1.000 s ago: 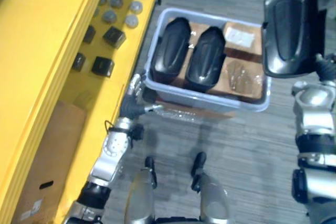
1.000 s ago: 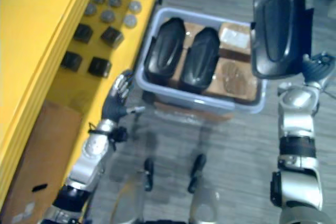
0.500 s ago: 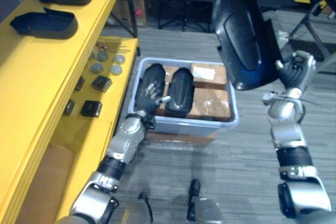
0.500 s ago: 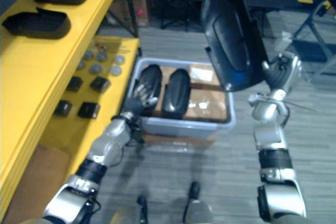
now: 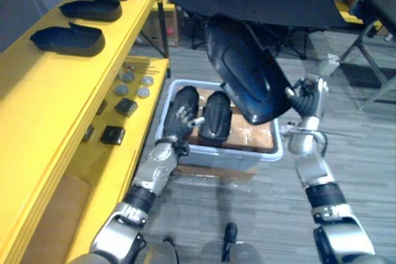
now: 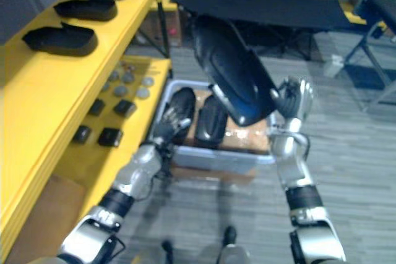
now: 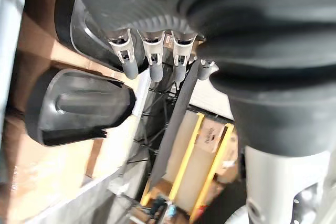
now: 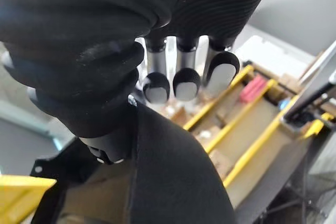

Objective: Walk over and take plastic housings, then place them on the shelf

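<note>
The right robot hand is clamped on the lower edge of a large black plastic housing. Its wrist view shows the thumb on one face and the curled fingers on the other. The shell is held high and tilted, well clear of the grey bin below it. I judge this a carrying posture, chosen so the long part snags on nothing on its way to the yellow shelf at the robot's left. Three shelved housings lie in a row on the top board, with bare board nearer the robot, so that is the likely place for this one. The lower board carries small black blocks and grey discs, which leave little room for so big a part. The bin sits on a cardboard box just beside the shelf, and two binned housings lie side by side on cardboard boxes inside it. The left robot hand hangs over the left one of that pair, its fingers loosely straight and holding nothing. Whether they touch it I cannot tell.
</note>
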Robot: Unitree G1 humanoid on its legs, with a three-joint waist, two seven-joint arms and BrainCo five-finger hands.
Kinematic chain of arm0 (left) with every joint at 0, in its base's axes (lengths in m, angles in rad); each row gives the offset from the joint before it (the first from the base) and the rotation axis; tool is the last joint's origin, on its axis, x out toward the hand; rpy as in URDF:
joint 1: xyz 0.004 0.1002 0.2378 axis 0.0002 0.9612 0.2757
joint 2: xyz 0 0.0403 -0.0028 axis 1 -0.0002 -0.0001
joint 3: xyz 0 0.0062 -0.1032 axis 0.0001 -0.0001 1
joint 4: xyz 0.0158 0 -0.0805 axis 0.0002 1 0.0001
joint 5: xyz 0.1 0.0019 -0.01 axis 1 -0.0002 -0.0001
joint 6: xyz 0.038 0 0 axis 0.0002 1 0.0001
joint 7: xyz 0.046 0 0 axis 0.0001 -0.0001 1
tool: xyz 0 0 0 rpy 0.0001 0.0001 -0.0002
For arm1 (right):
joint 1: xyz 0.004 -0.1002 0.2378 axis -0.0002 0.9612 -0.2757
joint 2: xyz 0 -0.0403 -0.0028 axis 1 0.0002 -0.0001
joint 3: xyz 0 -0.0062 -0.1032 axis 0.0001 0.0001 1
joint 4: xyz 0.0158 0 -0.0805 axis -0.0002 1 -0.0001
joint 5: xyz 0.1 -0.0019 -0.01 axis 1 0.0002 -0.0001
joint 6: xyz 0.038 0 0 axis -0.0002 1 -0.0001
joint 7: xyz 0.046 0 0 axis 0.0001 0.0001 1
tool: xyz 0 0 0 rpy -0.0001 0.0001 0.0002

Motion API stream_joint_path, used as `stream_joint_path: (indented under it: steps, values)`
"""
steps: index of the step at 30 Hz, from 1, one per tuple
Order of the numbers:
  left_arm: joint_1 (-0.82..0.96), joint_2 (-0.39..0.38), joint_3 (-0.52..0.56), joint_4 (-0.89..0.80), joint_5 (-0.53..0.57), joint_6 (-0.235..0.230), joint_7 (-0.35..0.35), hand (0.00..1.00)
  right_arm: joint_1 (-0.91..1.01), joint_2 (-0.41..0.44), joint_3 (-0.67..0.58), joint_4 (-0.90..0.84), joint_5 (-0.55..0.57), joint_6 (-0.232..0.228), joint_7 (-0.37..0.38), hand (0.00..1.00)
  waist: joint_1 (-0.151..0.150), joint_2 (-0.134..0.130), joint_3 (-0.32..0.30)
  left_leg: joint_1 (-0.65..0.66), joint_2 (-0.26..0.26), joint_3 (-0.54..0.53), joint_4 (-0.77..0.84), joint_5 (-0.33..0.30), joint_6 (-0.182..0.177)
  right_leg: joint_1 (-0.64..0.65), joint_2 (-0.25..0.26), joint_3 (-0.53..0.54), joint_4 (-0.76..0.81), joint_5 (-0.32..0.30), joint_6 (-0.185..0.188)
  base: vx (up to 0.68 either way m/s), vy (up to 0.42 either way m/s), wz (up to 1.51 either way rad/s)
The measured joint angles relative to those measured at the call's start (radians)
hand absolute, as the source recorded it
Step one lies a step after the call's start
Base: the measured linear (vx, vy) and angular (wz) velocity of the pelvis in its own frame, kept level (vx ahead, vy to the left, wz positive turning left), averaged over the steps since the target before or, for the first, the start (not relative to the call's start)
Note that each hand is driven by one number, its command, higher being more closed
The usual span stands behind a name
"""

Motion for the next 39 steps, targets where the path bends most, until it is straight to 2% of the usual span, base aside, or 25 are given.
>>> stream_joint_path:
  steps: [4,9,18,25,30,35,39]
  values:
    - [0.021,-0.007,-0.001,0.0,-0.002,-0.004,-0.004,0.0,0.014,0.021,0.035,0.0,-0.027,-0.02,-0.021,1.0,0.001,0.0,-0.006,0.003,-0.001,-0.001,-0.004,0.0,0.0,0.002,-0.001,0.0,0.0,0.0,0.0,0.0,0.0,0.0]
    - [0.065,-0.032,-0.003,0.0,-0.002,-0.011,-0.02,0.0,0.045,0.041,0.073,0.005,-0.044,-0.021,-0.024,1.0,0.005,-0.001,-0.038,0.008,-0.004,-0.004,-0.015,0.003,0.0,0.006,-0.002,-0.003,-0.005,0.0,0.0,-0.01,0.002,0.01]
    - [0.082,-0.053,-0.054,-0.001,0.004,-0.011,-0.051,0.0,0.06,0.071,0.122,0.016,-0.081,-0.097,-0.085,1.0,0.017,-0.002,-0.041,0.012,-0.009,-0.032,-0.037,0.024,-0.004,0.021,-0.003,-0.03,-0.011,-0.001,0.0,-0.05,-0.004,0.09]
    - [0.133,-0.072,-0.087,-0.001,0.012,-0.012,-0.055,0.0,0.072,0.103,0.183,0.049,-0.084,-0.111,-0.086,1.0,0.03,-0.003,-0.058,0.028,-0.011,-0.032,-0.068,0.039,-0.006,0.025,-0.002,-0.032,-0.014,-0.001,-0.001,-0.01,-0.003,0.0]
    - [0.139,-0.073,-0.089,-0.001,0.016,-0.013,-0.055,0.0,0.081,0.12,0.224,0.049,-0.084,-0.148,-0.086,1.0,0.031,-0.004,-0.06,0.028,-0.012,-0.032,-0.068,0.039,-0.006,0.025,-0.004,-0.032,-0.014,-0.001,-0.001,0.0,0.0,0.0]
    - [0.17,-0.074,-0.104,-0.001,0.015,-0.033,-0.052,0.0,0.152,0.156,0.251,0.048,-0.084,-0.21,-0.085,1.0,0.033,-0.005,-0.069,0.03,-0.012,-0.033,-0.074,0.04,-0.006,0.025,-0.004,-0.032,-0.014,-0.002,0.0,0.0,0.0,0.0]
    - [0.212,-0.075,-0.118,-0.001,0.011,-0.039,-0.036,0.0,0.218,0.179,0.26,0.047,-0.082,-0.216,-0.092,1.0,0.033,-0.006,-0.075,0.042,-0.013,-0.031,-0.088,0.043,-0.007,0.029,-0.006,-0.031,-0.014,-0.004,0.0,0.0,0.0,0.0]
